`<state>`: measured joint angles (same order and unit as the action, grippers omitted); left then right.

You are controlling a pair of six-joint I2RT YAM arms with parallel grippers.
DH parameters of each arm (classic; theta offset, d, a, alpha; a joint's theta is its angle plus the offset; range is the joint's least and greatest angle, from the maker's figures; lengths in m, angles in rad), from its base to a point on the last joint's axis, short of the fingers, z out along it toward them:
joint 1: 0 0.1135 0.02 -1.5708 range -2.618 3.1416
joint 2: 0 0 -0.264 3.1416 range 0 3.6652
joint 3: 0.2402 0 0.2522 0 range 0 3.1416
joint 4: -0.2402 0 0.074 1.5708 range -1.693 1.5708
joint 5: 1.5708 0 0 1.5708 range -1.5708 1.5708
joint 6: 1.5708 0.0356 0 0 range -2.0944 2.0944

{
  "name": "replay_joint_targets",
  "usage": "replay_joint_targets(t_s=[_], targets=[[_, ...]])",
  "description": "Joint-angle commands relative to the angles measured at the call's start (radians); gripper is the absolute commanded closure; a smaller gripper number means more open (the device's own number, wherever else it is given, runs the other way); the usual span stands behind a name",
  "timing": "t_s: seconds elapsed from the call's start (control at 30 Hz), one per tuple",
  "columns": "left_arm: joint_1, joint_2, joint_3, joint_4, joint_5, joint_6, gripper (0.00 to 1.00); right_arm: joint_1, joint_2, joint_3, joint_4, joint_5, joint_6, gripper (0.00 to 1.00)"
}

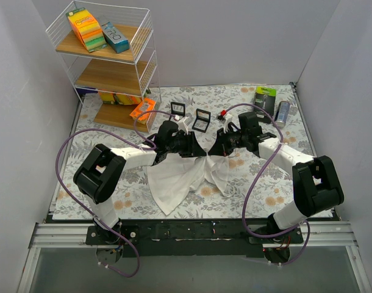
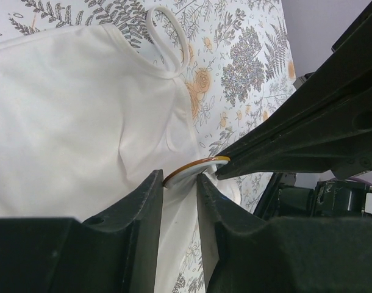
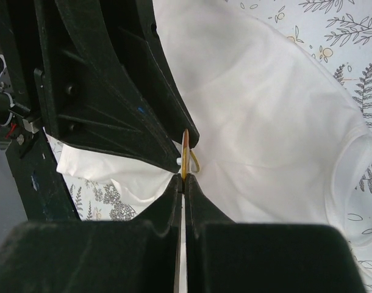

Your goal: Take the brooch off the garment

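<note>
A white garment (image 1: 174, 183) lies bunched on the floral cloth, pulled up at the middle where both grippers meet. The brooch (image 2: 195, 169) is a round pale disc with a gold rim, pinned to the raised fabric. In the right wrist view it (image 3: 185, 152) shows edge-on. My right gripper (image 3: 183, 182) is shut on the brooch's edge; its fingers (image 2: 277, 146) reach in from the right. My left gripper (image 2: 178, 180) is closing at a fold of the garment (image 2: 82, 122) just under the brooch. In the top view the left gripper (image 1: 197, 149) and the right gripper (image 1: 214, 148) hide the brooch.
A wire shelf (image 1: 107, 67) with boxes stands at the back left, an orange packet (image 1: 143, 110) at its foot. Two small open jewellery boxes (image 1: 178, 110) (image 1: 202, 119), a green package (image 1: 265, 96) and a can (image 1: 283, 113) sit behind the grippers.
</note>
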<state>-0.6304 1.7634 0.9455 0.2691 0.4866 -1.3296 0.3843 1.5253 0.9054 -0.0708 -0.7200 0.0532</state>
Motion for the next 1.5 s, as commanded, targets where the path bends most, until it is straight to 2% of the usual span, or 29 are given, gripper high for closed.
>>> replay_joint_targets(t_s=[0.0, 0.03, 0.13, 0.23, 0.37, 0.4, 0.5, 0.57, 0.7, 0.87, 1.17, 1.47], targets=[[0.046, 0.007, 0.009, -0.019, -0.140, 0.062, 1.00, 0.044, -0.060, 0.020, -0.015, -0.183, 0.007, 0.99], [0.050, 0.007, -0.003, 0.067, -0.096, 0.084, 1.00, 0.047, -0.060, 0.021, -0.024, -0.190, -0.006, 0.99], [0.066, 0.014, -0.042, 0.191, 0.035, 0.095, 1.00, 0.053, -0.059, 0.024, -0.041, -0.200, -0.035, 0.99], [0.066, 0.034, -0.042, 0.249, 0.119, 0.098, 0.94, 0.054, -0.056, 0.029, -0.041, -0.216, -0.038, 0.99], [0.070, 0.018, -0.050, 0.246, 0.187, 0.118, 0.81, 0.054, -0.060, 0.036, -0.052, -0.200, -0.049, 0.99], [0.078, 0.005, -0.066, 0.243, 0.202, 0.127, 0.73, 0.053, -0.062, 0.038, -0.055, -0.199, -0.050, 0.99], [0.107, -0.053, -0.100, 0.223, 0.253, 0.154, 0.64, 0.054, -0.063, 0.043, -0.072, -0.188, -0.064, 0.99], [0.126, -0.088, -0.131, 0.196, 0.277, 0.185, 0.61, 0.054, -0.068, 0.055, -0.093, -0.162, -0.136, 0.99], [0.149, -0.185, -0.171, 0.135, 0.343, 0.372, 0.56, 0.054, -0.070, 0.073, -0.156, -0.151, -0.246, 0.99], [0.146, -0.191, -0.183, 0.174, 0.429, 0.425, 0.49, 0.054, -0.060, 0.086, -0.167, -0.162, -0.291, 0.99], [0.100, -0.124, -0.134, 0.216, 0.474, 0.472, 0.50, 0.056, -0.066, 0.099, -0.182, -0.174, -0.305, 0.99], [0.064, -0.111, -0.129, 0.254, 0.466, 0.449, 0.60, 0.056, -0.070, 0.093, -0.187, -0.177, -0.306, 0.99]])
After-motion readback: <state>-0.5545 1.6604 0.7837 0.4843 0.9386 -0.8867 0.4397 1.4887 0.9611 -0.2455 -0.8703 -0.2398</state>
